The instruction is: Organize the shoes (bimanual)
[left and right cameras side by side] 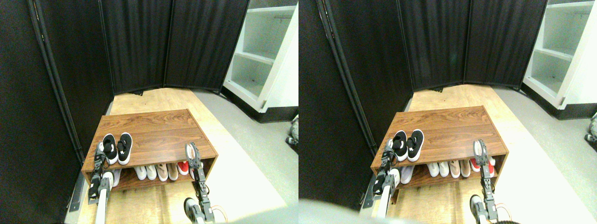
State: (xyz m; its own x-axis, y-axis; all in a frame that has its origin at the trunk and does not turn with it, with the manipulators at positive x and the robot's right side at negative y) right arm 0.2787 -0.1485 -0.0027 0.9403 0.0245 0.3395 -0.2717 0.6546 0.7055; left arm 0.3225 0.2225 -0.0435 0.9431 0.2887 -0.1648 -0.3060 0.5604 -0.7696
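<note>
I see the pair of small black slip-on sneakers with white soles (117,148) side by side on the wooden rack's worktop (158,135), left end, just beside my raised left claw (100,156); my right claw (192,154) stands upright, well apart. Jaw states: cannot tell.

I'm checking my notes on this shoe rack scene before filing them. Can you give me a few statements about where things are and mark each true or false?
1. The pair of black shoes sits side by side on top of the wooden rack. True.
2. The black shoes are at the right end of the rack top. False: they are near its left front corner.
3. White, beige and red shoes stand on the lower shelf. True.
4. The right tool is beside the black shoes. False: it is at the rack's right front edge, well apart from them; the left tool is the one next to them.
5. Dark curtains hang behind the rack. True.
</note>
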